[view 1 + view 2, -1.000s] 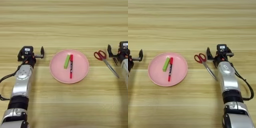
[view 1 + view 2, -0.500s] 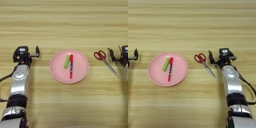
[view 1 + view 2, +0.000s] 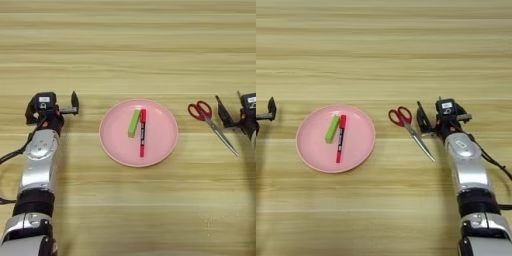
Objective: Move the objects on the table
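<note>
Left eye view: pink plate (image 3: 115,145) holds green bar (image 3: 133,123) and red marker (image 3: 142,133); scissors (image 3: 409,126) lie beside right gripper (image 3: 439,119); left gripper (image 3: 52,106) sits apart; both jaws released.

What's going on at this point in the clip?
Neither gripper holds anything. The green bar and red marker lie side by side in the pink plate at mid-table. The red-handled scissors lie on the wooden table right of the plate, with the right gripper open beside them. The left gripper sits open left of the plate.
</note>
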